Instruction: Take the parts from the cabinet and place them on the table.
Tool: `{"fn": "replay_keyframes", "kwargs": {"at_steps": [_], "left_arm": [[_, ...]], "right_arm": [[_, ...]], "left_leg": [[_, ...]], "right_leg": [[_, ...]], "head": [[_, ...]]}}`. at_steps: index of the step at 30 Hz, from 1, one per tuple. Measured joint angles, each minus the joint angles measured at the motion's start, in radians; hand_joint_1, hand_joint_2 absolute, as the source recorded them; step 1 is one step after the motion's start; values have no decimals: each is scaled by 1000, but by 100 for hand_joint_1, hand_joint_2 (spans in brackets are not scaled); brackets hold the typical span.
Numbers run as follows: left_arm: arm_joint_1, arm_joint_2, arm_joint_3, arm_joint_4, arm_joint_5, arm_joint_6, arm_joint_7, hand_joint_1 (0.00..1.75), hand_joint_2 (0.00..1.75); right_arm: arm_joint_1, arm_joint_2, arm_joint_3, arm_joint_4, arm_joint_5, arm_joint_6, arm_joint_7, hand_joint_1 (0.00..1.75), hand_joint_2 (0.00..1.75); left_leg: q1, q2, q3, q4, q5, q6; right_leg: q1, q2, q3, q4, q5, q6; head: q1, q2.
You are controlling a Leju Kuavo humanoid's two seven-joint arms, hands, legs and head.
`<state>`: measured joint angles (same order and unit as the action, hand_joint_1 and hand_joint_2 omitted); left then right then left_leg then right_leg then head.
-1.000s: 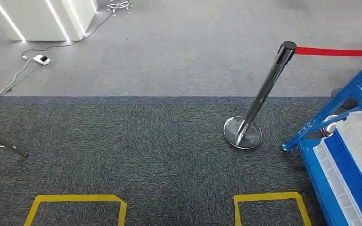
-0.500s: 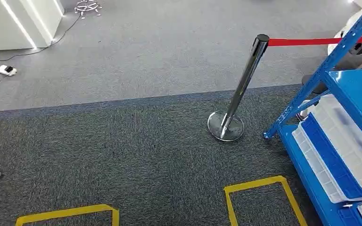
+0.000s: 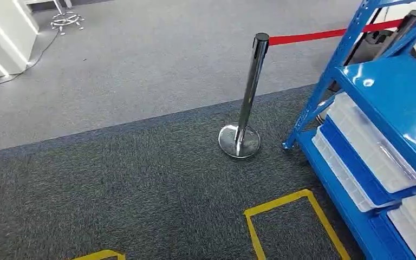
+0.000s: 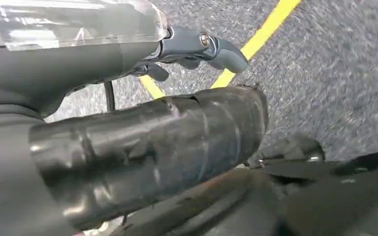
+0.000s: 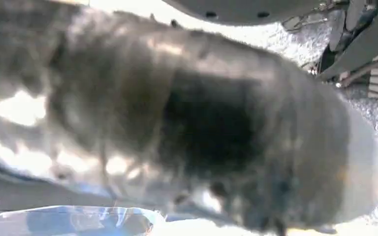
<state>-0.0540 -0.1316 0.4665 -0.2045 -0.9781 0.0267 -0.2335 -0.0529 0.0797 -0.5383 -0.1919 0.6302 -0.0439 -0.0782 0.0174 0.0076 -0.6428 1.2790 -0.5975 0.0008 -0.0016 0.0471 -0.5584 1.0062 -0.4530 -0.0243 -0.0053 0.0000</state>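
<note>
Fingers of the left hand [image 4: 192, 49] lie loosely apart over yellow floor tape [image 4: 261, 34], holding nothing; the right hand [image 5: 187, 132] is too blurred to tell. Blue steel shelving cabinet [image 3: 395, 92] with white trays [image 3: 374, 143] stands on the right hand's side, so that hand looks nearer.

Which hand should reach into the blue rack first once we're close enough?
Probably the right. In the head view the blue rack and its white trays stand on the robot's right side, past the chrome post. The right wrist view doesn't show clearly whether that hand is free, so check that first.
</note>
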Motion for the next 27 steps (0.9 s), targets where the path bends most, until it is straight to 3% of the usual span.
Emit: {"fn": "replay_keyframes", "kwargs": {"at_steps": [2,3,4,7,8,9,10,12,13,14,16,17,18,19,20,22,23,24,25,27], "left_arm": [[-1,1,0,0,0,0,0,0,0],[-1,2,1,0,0,0,0,0,0],[-1,2,3,0,0,0,0,0,0],[-9,2,4,0,0,0,0,0,0],[-7,2,4,0,0,0,0,0,0],[-7,2,4,0,0,0,0,0,0],[-7,2,4,0,0,0,0,0,0],[-4,2,4,0,0,0,0,0,0],[-3,2,5,0,0,0,0,0,0],[-3,2,5,0,0,0,0,0,0],[-4,2,5,0,0,-1,0,0,0],[-4,1,5,0,0,-1,0,0,0],[-4,1,5,0,0,-1,0,0,0],[-4,1,5,0,0,-1,0,0,0],[-5,1,5,0,0,-1,0,0,0],[-8,1,5,0,0,-1,0,0,0],[-9,1,5,0,0,-1,0,0,0],[-8,1,5,0,0,-1,0,0,0],[-8,1,6,0,0,-1,-1,0,0],[-6,1,6,0,0,-1,-1,0,0]], "right_arm": [[0,0,0,0,1,0,-3,0,0],[0,0,0,0,1,0,-5,0,0],[-2,0,-1,0,1,0,-6,0,0],[2,0,-3,0,1,0,-6,0,0],[2,-1,-3,0,1,0,-6,0,0],[2,-1,-3,0,1,0,-6,0,0],[1,-1,-3,0,1,0,-6,0,0],[0,-1,-3,0,1,0,-6,0,0],[0,-1,-3,0,1,0,-6,0,0],[0,-1,-3,0,2,0,-6,0,0],[3,-1,-3,0,2,0,-6,0,0],[3,-1,-3,0,2,0,-6,0,0],[3,-1,-3,0,2,0,-6,0,0],[0,-1,-3,0,2,0,-6,0,0],[0,-1,-3,0,2,0,-6,0,0],[1,-1,-3,0,2,0,-6,0,0],[1,-1,-4,0,2,0,-6,0,0],[1,-1,-4,0,3,0,-6,0,0],[0,-1,-4,0,3,0,-6,0,0],[-2,-1,-4,0,3,0,-5,0,0]], "left_leg": [[0,-20,69,-174,104,9],[0,-60,92,-243,123,15],[-1,-74,97,-262,114,13],[-8,-53,98,-258,118,22],[3,-40,104,-274,128,33],[1,-29,108,-280,131,38],[1,-21,109,-282,131,44],[-2,2,108,-282,129,46],[-2,13,108,-281,128,46],[-2,24,108,-281,127,46],[-1,40,114,-281,122,41],[-1,48,119,-280,119,37],[-3,55,123,-279,115,31],[-10,59,123,-275,108,22],[-9,64,126,-277,106,15],[-7,77,134,-279,103,6],[-4,84,139,-278,98,-2],[2,59,134,-260,86,-9],[2,27,113,-216,53,-10],[2,3,35,-56,-28,-11]], "right_leg": [[0,23,2,7,-4,4],[-3,31,-1,11,-7,7],[3,39,-8,21,-10,15],[-7,61,-14,11,-1,32],[-2,57,-17,15,-5,38],[-2,14,-21,31,-17,40],[-1,-20,-45,79,-51,44],[-6,-37,-126,237,-126,52],[-8,-38,-158,295,-142,55],[-11,-39,-169,313,-134,57],[-17,-49,-117,209,-60,60],[-19,-61,-65,110,-15,59],[-17,-99,-19,26,7,56],[-8,-110,-17,17,-1,49],[-7,-92,-19,17,-2,39],[-1,-79,-21,17,-4,30],[-6,-69,-17,11,0,20],[-10,-63,-13,6,4,14],[-10,-57,-14,6,5,8],[-6,-43,-17,7,5,-1]], "head": [[0,0],[0,0],[0,0],[0,0],[0,0],[1,0],[3,0],[3,0],[3,0],[3,0],[3,0],[3,0],[4,0],[3,0],[3,0],[2,0],[2,0],[3,0],[2,0],[2,0]]}}
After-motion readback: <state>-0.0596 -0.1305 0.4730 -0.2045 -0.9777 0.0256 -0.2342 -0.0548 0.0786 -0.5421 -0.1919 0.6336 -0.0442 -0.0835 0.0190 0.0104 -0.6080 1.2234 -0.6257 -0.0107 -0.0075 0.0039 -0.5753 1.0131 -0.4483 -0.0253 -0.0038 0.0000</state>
